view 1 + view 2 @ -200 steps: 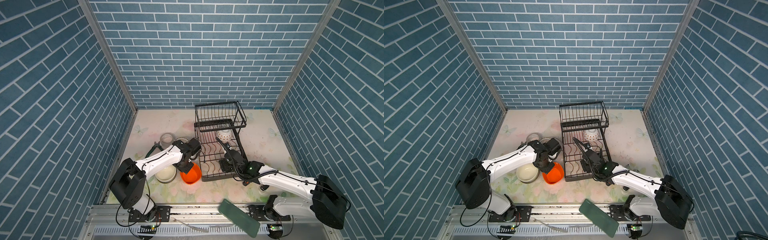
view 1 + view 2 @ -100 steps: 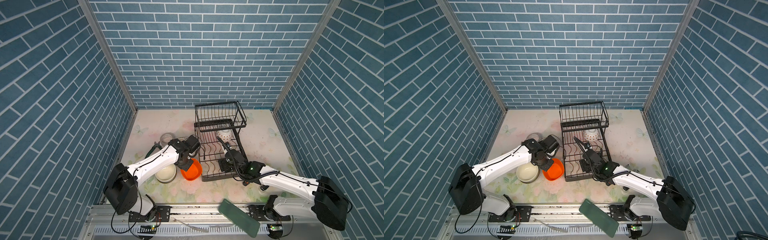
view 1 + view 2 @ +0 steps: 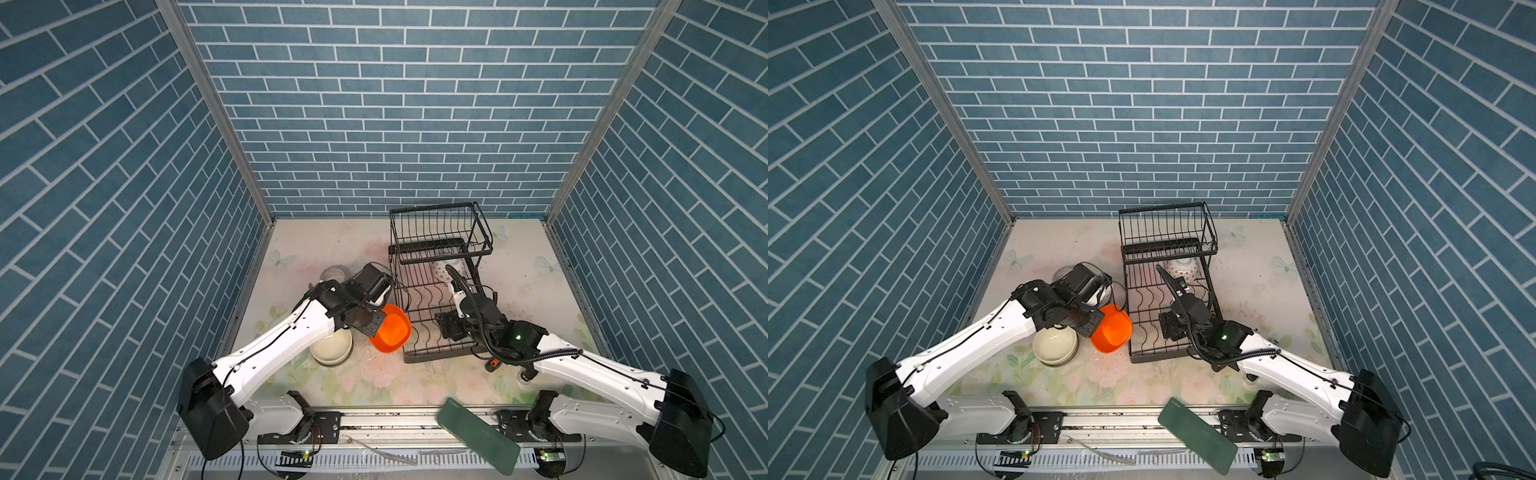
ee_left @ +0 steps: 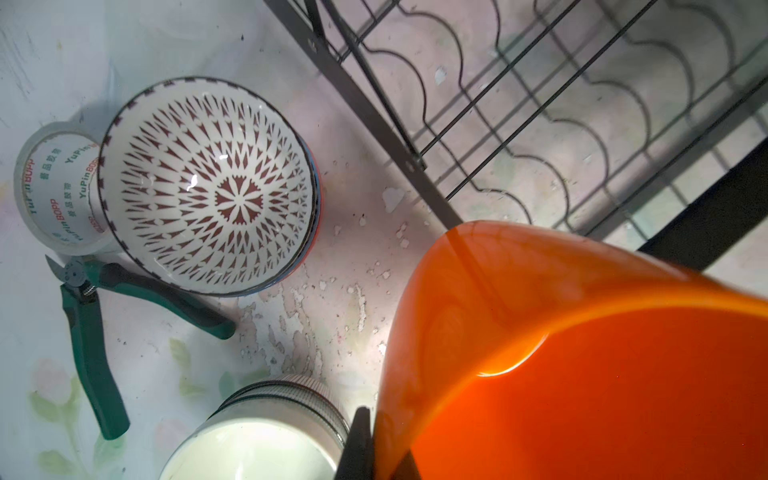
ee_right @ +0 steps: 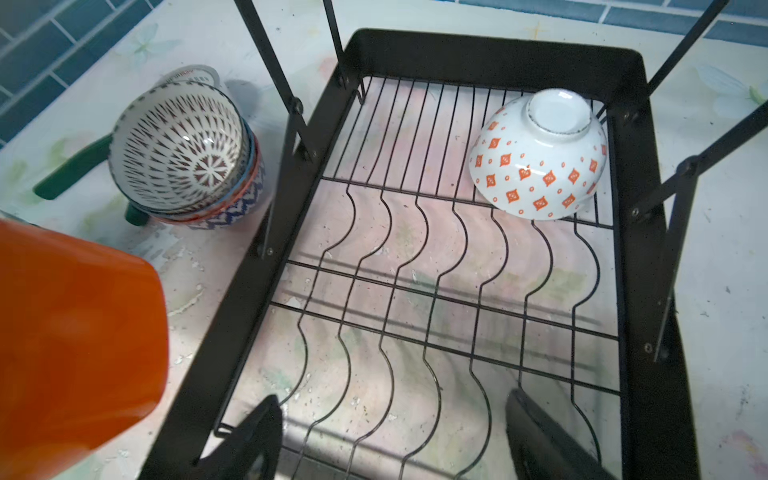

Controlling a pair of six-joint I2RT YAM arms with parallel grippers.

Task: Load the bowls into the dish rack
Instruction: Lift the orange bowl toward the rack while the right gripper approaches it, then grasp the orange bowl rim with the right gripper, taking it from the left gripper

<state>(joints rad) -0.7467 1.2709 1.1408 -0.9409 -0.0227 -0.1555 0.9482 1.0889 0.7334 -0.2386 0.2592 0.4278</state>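
While the left claw (image 3: 375,327) is clamped on the rim of the orange bowl (image 3: 390,334), holding it tilted just beside the dish rack (image 3: 484,232), the right claw (image 5: 395,432) hangs with jaws apart over the lower tier. An orange-patterned bowl (image 5: 536,166) lies upside down in that tier's far corner. A stack of patterned bowls (image 4: 208,187) and a cream bowl (image 4: 249,453) sit on the desk (image 3: 332,241).

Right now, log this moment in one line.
left hand: shut on orange plastic bowl; right hand: open over black wire dish rack; racked: orange-patterned bowl
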